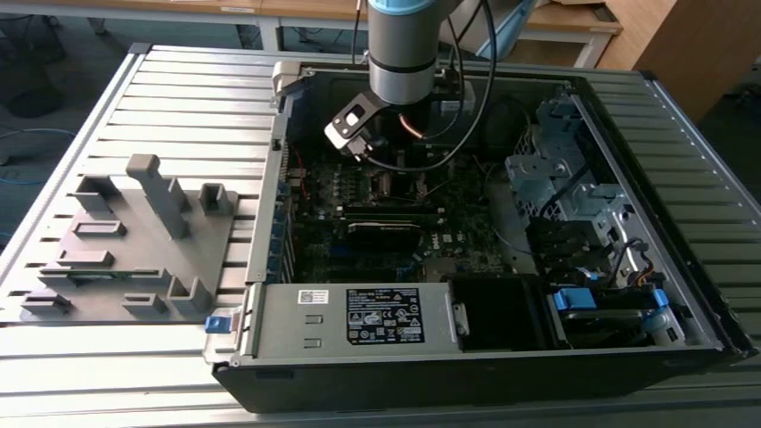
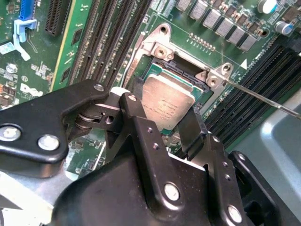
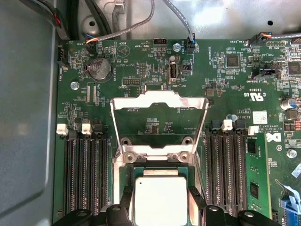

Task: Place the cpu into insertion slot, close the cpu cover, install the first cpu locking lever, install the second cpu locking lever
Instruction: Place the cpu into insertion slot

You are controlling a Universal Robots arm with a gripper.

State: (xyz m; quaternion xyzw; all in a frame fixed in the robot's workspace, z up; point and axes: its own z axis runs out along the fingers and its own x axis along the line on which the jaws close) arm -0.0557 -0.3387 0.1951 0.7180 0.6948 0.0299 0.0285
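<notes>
Slatted metal table is seen under an open computer case. The cpu is clasped between the jaws of the gripper at the insertion slot. Beyond the jaws, the cpu cover stands raised.

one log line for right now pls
gripper: shut on cpu | cpu: at insertion slot, seating unclear | cpu cover: open, raised

Colours noted:
- chip: silvery-grey top, faint dark print
- cover frame: bare silver metal
- board: dark green, fine white lettering
- memory slots: black, in parallel stripes
- slot clips: white
- gripper: matt black, silver screw heads
- counter: pale grey, ribbed in even slats
</notes>
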